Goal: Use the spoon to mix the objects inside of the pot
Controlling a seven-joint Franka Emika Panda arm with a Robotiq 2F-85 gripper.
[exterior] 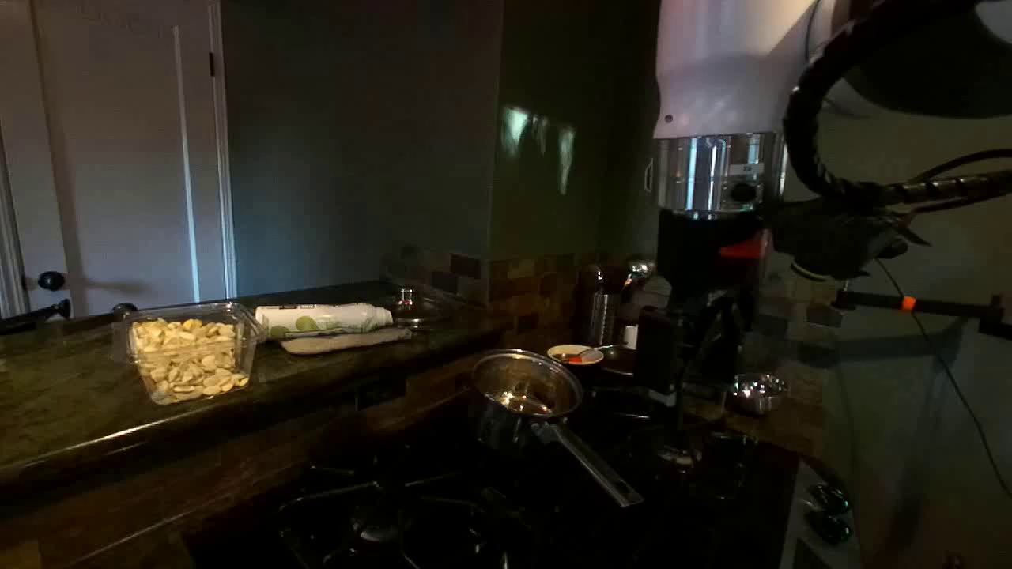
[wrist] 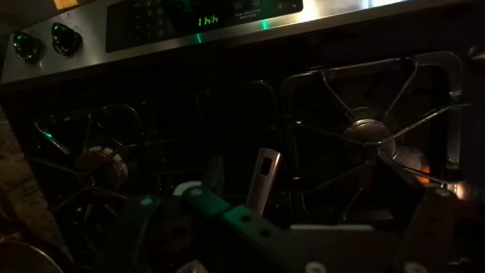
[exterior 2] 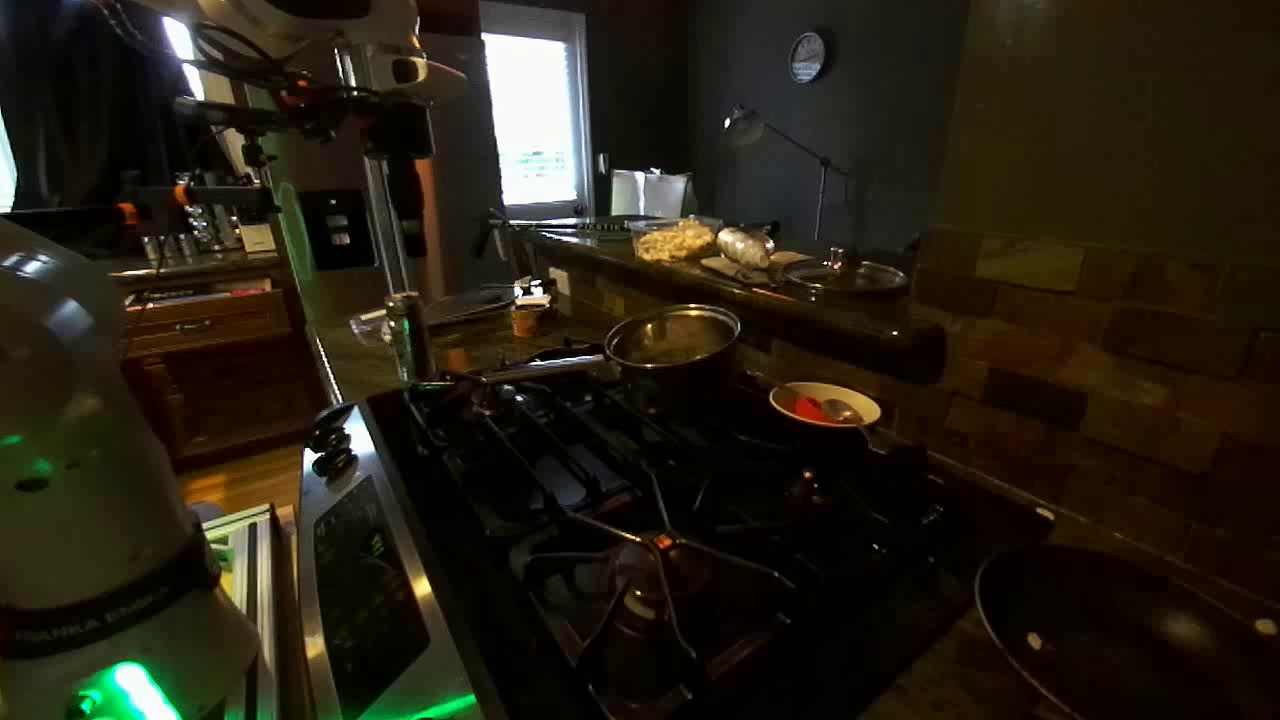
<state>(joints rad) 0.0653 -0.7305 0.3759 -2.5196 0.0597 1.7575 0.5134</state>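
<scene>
At four o'clock from the silver metal pot point(exterior 2: 680, 380) in an exterior view, a shiny metal spoon point(exterior 2: 841, 410) is rested in a round white bowl point(exterior 2: 870, 402), presumably for reach; on the black gripper point(wrist: 299, 167), fingers are parted.

Your pot point(exterior 2: 688, 378) sits at the far end of the stove point(exterior 2: 664, 543) in an exterior view, a spoon point(exterior 2: 842, 410) in the dish point(exterior 2: 781, 404) to its right, a pan point(exterior 2: 1120, 640) near right. On your worktop point(exterior 2: 850, 322) behind lie, left to right, a container point(exterior: 244, 341), a package point(exterior 2: 745, 247) and a lid point(exterior 2: 850, 278).
</scene>
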